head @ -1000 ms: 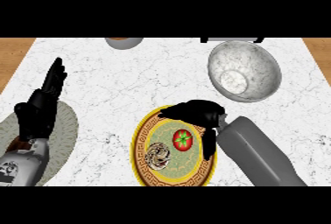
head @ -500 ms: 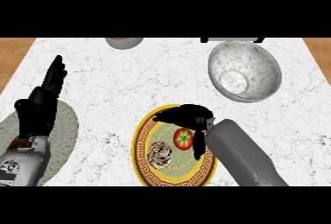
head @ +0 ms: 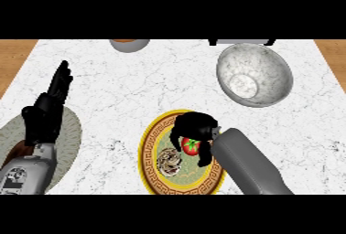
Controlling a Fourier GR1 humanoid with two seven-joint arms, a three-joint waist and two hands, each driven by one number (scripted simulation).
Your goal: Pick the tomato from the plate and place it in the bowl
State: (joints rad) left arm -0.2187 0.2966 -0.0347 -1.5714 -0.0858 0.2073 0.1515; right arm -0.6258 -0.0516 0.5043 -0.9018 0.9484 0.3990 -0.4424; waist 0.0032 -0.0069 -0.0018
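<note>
A red tomato with a green stalk lies on the yellow-rimmed plate near the counter's front. My right hand sits right over the tomato's far side, fingers curled down on both sides of it, hiding its upper part. The tomato still rests on the plate. The grey marbled bowl stands at the back right, apart from the hand, with nothing in it. At the left, my left hand rests open with fingers pointing up.
A brown speckled food item lies on the plate just left of the tomato. A greyish round mat or plate lies under the left forearm. A small bowl and a dark object stand at the counter's back edge.
My right hand has slid left from beside the tomato to over it, and its fingers have come down round it. The left hand has moved slightly right.
</note>
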